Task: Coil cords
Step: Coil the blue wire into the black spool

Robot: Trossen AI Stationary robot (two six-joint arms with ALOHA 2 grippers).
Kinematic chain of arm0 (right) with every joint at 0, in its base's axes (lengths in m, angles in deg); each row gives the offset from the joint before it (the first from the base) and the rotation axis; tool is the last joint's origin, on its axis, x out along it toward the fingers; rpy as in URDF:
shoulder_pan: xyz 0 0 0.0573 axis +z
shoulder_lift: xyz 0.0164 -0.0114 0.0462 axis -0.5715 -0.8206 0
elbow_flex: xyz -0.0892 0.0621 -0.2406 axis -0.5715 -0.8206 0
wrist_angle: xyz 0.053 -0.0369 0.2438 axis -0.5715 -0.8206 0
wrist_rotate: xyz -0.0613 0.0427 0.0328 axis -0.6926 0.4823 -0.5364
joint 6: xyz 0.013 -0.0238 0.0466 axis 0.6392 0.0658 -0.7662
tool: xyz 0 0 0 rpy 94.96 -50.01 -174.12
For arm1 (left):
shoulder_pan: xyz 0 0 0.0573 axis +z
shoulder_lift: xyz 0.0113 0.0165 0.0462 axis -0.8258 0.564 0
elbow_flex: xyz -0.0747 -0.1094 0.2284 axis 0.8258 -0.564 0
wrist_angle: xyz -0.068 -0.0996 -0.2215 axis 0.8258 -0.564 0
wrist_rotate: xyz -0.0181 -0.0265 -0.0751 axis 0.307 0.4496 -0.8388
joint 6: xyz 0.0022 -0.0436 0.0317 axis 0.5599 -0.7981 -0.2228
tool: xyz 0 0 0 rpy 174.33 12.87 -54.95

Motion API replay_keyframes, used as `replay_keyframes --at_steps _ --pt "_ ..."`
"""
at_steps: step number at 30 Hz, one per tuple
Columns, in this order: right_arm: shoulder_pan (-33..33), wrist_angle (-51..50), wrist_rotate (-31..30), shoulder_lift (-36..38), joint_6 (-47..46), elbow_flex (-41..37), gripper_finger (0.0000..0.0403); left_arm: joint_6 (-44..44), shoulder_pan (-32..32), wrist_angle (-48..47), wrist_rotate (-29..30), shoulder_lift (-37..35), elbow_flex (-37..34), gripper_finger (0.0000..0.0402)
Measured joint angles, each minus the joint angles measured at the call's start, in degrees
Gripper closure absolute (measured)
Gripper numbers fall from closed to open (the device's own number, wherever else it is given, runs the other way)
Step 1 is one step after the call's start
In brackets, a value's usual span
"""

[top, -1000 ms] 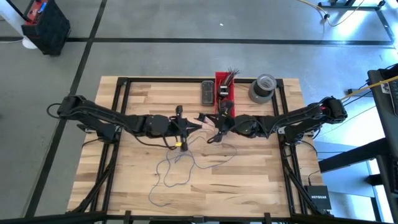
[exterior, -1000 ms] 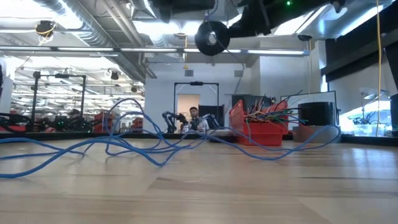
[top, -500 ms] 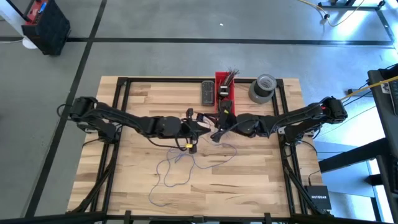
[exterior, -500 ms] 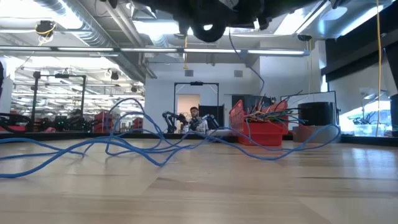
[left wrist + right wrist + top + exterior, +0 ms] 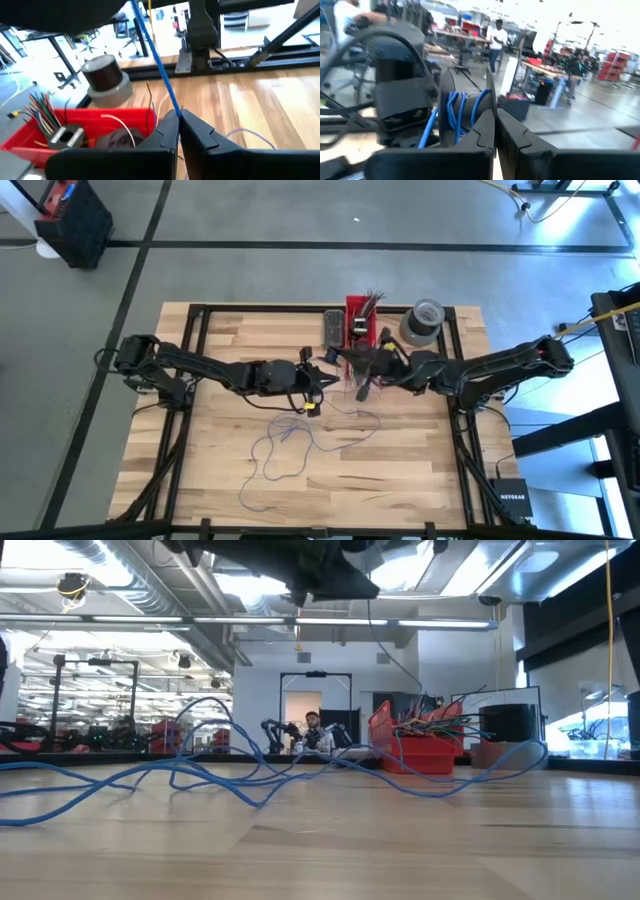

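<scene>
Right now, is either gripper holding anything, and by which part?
Both grippers hold something: left gripper pinches a taut stretch of the blue cord; right gripper holds the rim of the black spool it is wound on.

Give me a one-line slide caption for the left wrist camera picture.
Left gripper shut on the blue cord, which runs up taut above the red bin and tape roll.

A butcher-block wooden table (image 5: 230, 480) on a black metal frame stands on a grey concrete floor marked with dark lines. At its far edge sits a red plastic bin (image 5: 358, 320) holding a bunch of short multicoloured wire ends (image 5: 42, 107), with a dark flat rectangular object (image 5: 332, 328), perhaps a remote, just beside it on one side and a thick grey tape roll (image 5: 421, 321) on the other. A small black box (image 5: 511, 500) lies on the table's corner. People (image 5: 496, 42) stand in the workshop beyond.
</scene>
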Motion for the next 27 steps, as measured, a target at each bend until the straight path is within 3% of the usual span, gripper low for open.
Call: replay_keyframes --at_steps 11,22,27 --pt "-0.02 0.04 4.69 5.46 1.57 1.09 0.0395 0.13 0.0 0.23 -0.04 -0.11 0.07 0.0396" --pt "-0.04 -1.0 6.48 5.49 6.24 8.71 0.0395 0.74 -0.02 0.23 -0.04 0.04 -0.14 0.0396" --pt "-0.04 -7.44 7.02 5.53 6.61 14.9 0.0395 0.87 0.0 -0.25 -0.04 0.09 -0.24 0.0396"
